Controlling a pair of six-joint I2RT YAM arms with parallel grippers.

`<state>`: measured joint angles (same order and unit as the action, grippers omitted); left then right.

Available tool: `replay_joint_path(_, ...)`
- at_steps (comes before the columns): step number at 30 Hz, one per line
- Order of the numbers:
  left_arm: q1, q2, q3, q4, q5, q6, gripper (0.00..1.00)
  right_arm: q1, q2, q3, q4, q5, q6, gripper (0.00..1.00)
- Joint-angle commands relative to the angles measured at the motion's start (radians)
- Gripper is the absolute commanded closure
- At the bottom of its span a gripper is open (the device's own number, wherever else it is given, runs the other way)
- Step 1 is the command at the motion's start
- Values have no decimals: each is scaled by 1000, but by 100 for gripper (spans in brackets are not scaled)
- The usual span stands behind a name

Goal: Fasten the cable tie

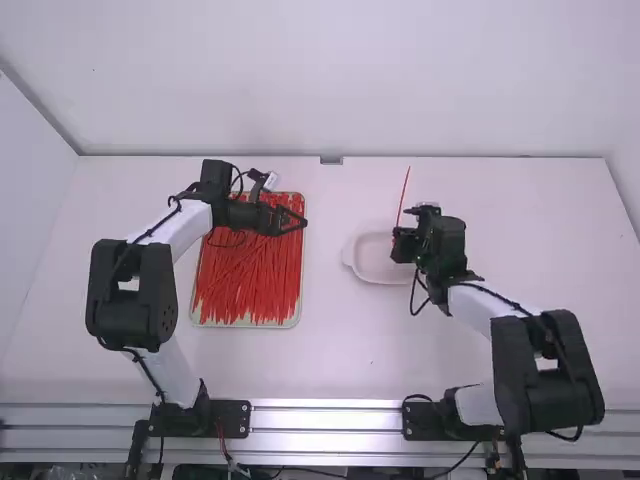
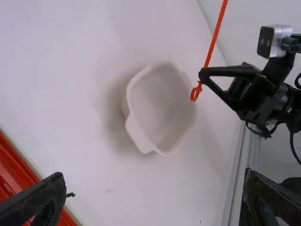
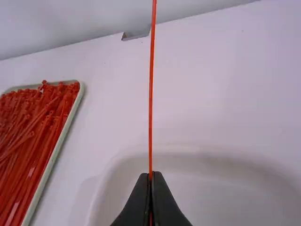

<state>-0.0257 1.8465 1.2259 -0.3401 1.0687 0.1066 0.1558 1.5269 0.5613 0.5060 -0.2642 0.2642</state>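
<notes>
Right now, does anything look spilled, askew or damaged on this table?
Nothing stands out. The red cable ties lie heaped inside their tray, and the white bowl sits upright. The right gripper is shut on a single cable tie, held straight over the bowl. The left gripper hangs open over the tray.

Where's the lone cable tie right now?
High view, right of middle: the cable tie is pinched in the right gripper over the white bowl, its tail pointing toward the table's far edge, right of the tray.

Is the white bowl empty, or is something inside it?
Empty. The white bowl shows only its bare inside; the orange cable tie is outside it, held by the right gripper.
</notes>
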Motion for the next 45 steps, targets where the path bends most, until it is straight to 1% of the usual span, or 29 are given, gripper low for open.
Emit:
replay_joint_path(1,-7,-5,19,-3,22,22,1,0,67,-3,40,21,32,100)
replay_joint_path(6,-7,-5,19,0,23,21,1,-1,150,-4,126,14,54,100)
replay_joint_path(10,-7,-5,19,0,22,21,1,3,168,-4,152,7,53,100)
replay_joint_path(30,-7,-5,19,8,10,30,1,-5,168,-4,153,0,53,100)
replay_joint_path(32,-7,-5,19,0,13,49,1,-5,168,-4,153,2,53,91)
replay_joint_path(35,-7,-5,19,-2,11,48,1,-5,168,-4,153,3,53,81)
replay_joint_path(36,-7,-5,19,-2,11,48,1,-5,168,-4,153,3,54,75)
replay_joint_path(37,-7,-5,19,-1,11,48,1,-5,168,-4,153,3,54,74)
replay_joint_path(38,-7,-5,19,-2,11,48,1,-5,167,-4,153,3,54,51)
replay_joint_path(39,-7,-5,19,-5,8,48,1,-5,168,-4,153,3,54,0)
replay_joint_path(45,-7,-5,19,-19,-44,50,1,-5,167,-4,155,3,54,0)
